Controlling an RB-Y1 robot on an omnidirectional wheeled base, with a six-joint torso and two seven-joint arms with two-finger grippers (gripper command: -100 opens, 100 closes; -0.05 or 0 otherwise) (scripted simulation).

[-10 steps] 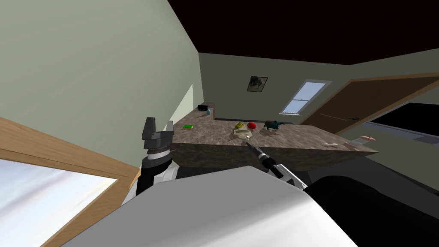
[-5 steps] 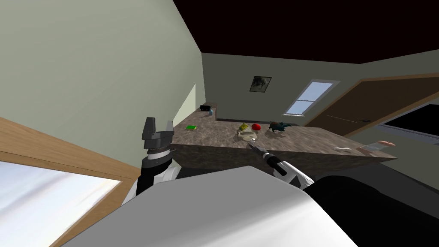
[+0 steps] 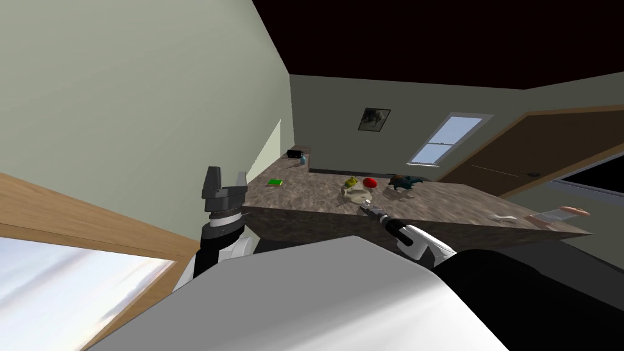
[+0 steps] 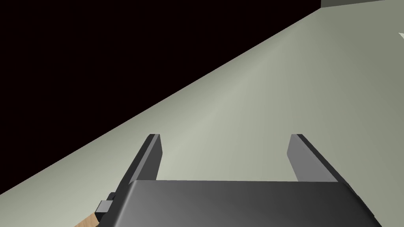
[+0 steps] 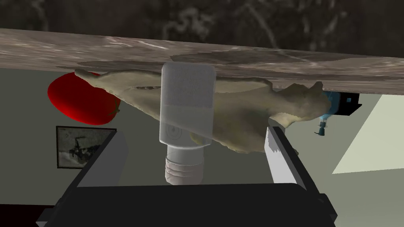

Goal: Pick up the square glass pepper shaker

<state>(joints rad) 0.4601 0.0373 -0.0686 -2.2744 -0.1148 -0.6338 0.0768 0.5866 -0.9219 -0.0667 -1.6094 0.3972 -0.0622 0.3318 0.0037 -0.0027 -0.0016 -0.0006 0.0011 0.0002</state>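
Roughly at the midpoint, I judge: the reach looks done, while the grasp and the lift are not yet made. The right end effector [image 5: 195, 132] sits at the counter's [image 3: 439, 204] near edge, about the middle of that edge. Its two fingers [image 5: 282, 151] stand apart, one on each side of the pepper shaker [image 5: 187, 106], with clear gaps on both sides, so nothing is clamped. The shaker is a clear, square-bodied bottle with a ribbed pale cap. It stands upright with its base on the counter close to that near edge, roughly centred between the fingers.

Just behind the shaker lies a pale lumpy thing [image 5: 244, 118], and beyond that a red round object [image 5: 77, 102]. A small blue bottle [image 5: 324, 122] stands far off, toward the counter's far corner by the wall. The head view also shows a green flat item [image 3: 275, 181] toward the counter's left edge and a dark teal figure [image 3: 405, 181] past the red one.

The left end effector [image 3: 225, 180] is held up off the counter's left corner, beside the wall, with its fingers apart and nothing between them.

What is left, as I read it, is to close on the shaker's flat sides and raise it off the counter. The pale lump so close behind could be nudged if the fingers go any deeper.
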